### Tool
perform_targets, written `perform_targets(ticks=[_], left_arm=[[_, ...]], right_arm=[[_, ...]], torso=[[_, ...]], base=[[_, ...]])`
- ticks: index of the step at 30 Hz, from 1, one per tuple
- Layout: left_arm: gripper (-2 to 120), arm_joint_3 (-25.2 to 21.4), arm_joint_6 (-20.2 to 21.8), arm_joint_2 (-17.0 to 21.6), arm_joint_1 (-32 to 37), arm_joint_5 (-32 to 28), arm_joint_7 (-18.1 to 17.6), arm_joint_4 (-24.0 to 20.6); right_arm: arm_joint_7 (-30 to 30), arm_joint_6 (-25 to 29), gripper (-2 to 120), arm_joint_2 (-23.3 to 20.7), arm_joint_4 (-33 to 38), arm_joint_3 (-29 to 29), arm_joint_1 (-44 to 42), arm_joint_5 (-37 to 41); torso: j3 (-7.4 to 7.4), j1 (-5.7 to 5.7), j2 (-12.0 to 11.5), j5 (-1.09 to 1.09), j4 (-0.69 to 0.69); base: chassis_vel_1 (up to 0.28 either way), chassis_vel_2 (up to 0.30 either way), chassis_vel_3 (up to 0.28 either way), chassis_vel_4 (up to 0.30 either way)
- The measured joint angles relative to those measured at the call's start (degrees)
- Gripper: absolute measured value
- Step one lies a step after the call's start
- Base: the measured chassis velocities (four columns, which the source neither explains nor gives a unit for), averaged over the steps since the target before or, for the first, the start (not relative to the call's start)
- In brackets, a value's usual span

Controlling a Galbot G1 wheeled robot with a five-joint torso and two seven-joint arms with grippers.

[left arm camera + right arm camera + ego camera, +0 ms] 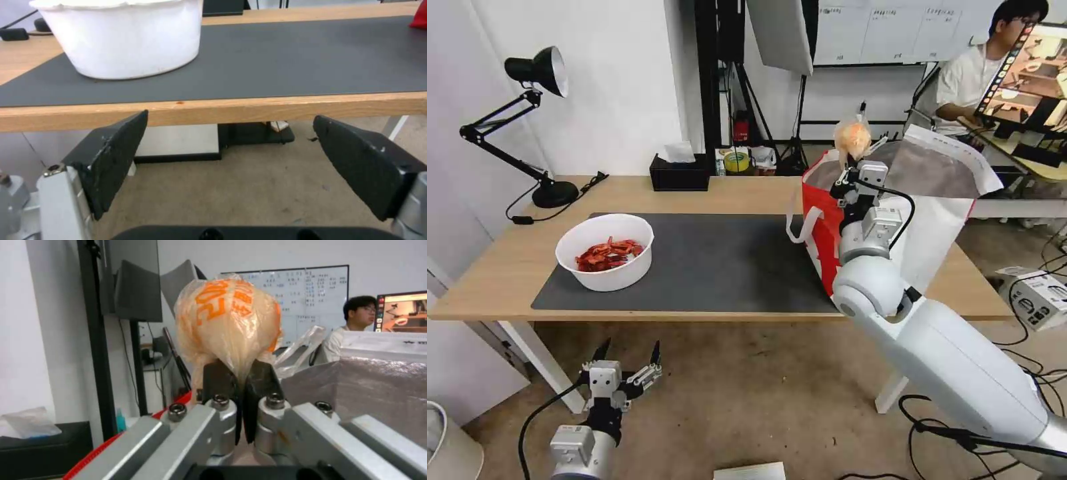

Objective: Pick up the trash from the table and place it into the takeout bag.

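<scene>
The right gripper is raised over the open mouth of the takeout bag, which stands at the right end of the table. Its jaws are pinched together on a beige lumpy ball of thin plastic printed in orange. The left gripper hangs low, nearer than the table's front edge, jaws spread apart and holding nothing. On the dark mat, left, sits the white bowl of red shells.
</scene>
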Motion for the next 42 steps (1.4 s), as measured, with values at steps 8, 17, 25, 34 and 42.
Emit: perform_targets(ticks=[8, 17, 25, 34, 42], left_arm=[[100, 0.0, 0.1, 0.2, -0.1, -0.1, 0.0, 0.0], [100, 0.3, 0.4, 0.2, -0.1, -0.1, 0.0, -0.2], [100, 0.3, 0.5, 0.2, 0.0, 0.0, 0.0, -0.4], [100, 0.1, 0.5, 0.2, 0.0, 0.0, 0.0, -0.6], [100, 0.1, 0.5, 0.0, -0.2, -0.2, -0.2, -1.0]], right_arm=[[0.0, -0.1, 28, -0.2, 0.1, 0.1, 0.0, 0.4], [0.0, -0.1, 64, -0.3, 0.0, 0.1, 0.2, 0.4], [-0.2, -0.2, 92, -0.6, -0.1, 0.0, 0.4, 0.5], [-0.7, -0.5, 100, -1.7, 2.2, -0.2, 1.3, 2.1], [-14.1, 0.9, 100, -7.5, 9.0, 1.7, -0.1, 9.6]], torso=[[0.00, 0.00, 0.0, 0.00, 0.00], [0.00, 0.00, 0.0, 0.00, 0.00], [0.00, 0.00, 0.0, 0.00, 0.00], [0.00, 0.01, 0.0, 0.01, 0.00], [0.00, 0.01, 0.0, 0.02, 0.00]], base=[[0.000, 0.000, 0.000, 0.000], [0.000, 0.000, 0.000, 0.000], [0.000, 0.000, 0.000, 0.000], [0.000, 0.000, 0.000, 0.000], [0.000, 0.000, 0.000, 0.000]])
